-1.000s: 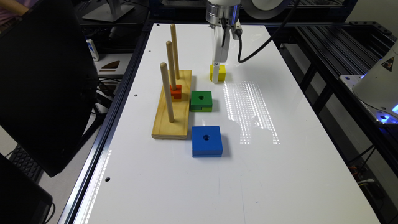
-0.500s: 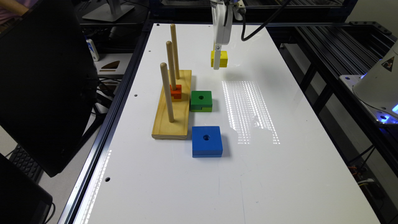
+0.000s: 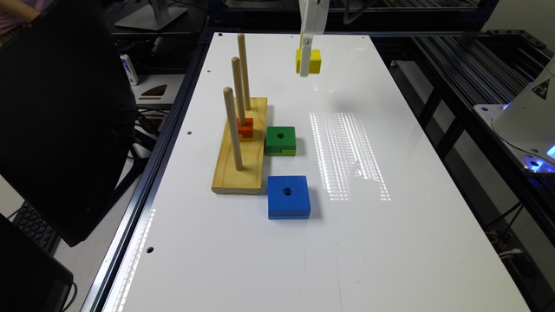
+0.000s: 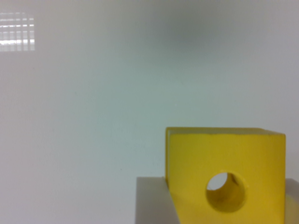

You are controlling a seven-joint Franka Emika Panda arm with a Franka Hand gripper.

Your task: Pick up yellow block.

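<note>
Above the far end of the white surface, the hand hung from the top of the exterior view with the yellow block clamped between its fingers, the block lifted clear of the surface and casting a faint shadow below. From the wrist view the yellow block was held level with its round hole facing the camera, a pale finger pressed against one side and the bare surface behind it.

Near the long edge at the exterior view's left stood a wooden base carrying three upright pegs, with a small orange block threaded on the middle peg and resting on the base. A green block lay flat just beside the base toward the middle of the surface, and a larger blue block lay flat by the base's near corner. A patch of striped light reflection glared on the middle of the surface.

Dark aluminium framing ran along both long edges. A black monitor leaned off the edge at the exterior view's left, and a white device with a blue glow sat beyond the opposite edge
</note>
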